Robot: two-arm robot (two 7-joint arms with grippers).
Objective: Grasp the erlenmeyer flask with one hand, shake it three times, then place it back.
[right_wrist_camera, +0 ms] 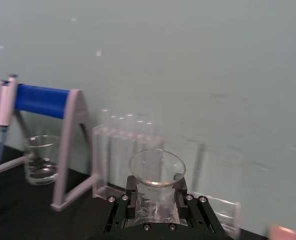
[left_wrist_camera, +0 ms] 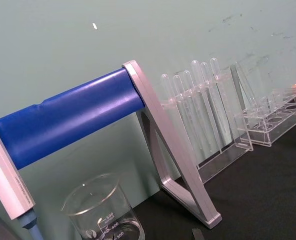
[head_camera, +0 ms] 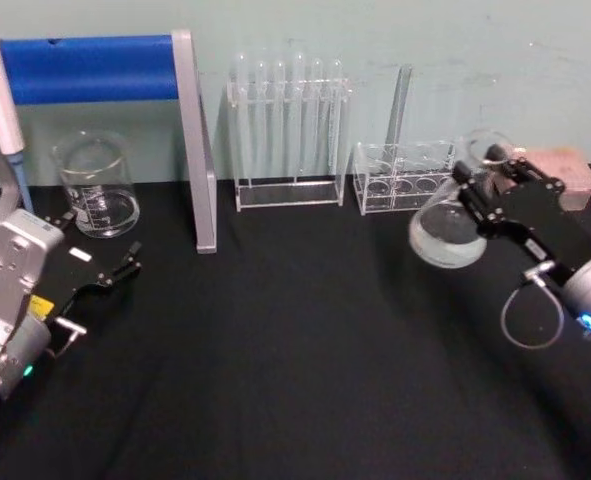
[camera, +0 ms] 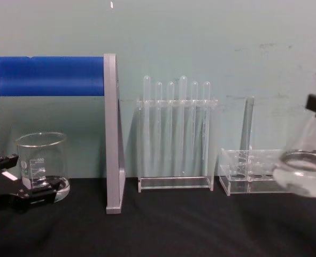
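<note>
The erlenmeyer flask (head_camera: 443, 236) is clear glass with a wide round base and a flared rim. It hangs tilted above the black table at the right, with my right gripper (head_camera: 483, 172) shut on its neck. In the right wrist view the flask's rim (right_wrist_camera: 158, 169) rises between the two black fingers (right_wrist_camera: 118, 212). In the chest view the flask's base (camera: 306, 174) floats clear of the table at the right edge. My left gripper (head_camera: 115, 262) rests open and idle at the left, well above the table, also seen low in the chest view (camera: 20, 184).
A graduated beaker (head_camera: 95, 186) stands at the back left under a blue roller on a grey stand (head_camera: 197, 150). Two clear test-tube racks (head_camera: 287, 130) (head_camera: 403, 178) line the back wall. A pinkish block (head_camera: 563, 172) lies behind my right arm.
</note>
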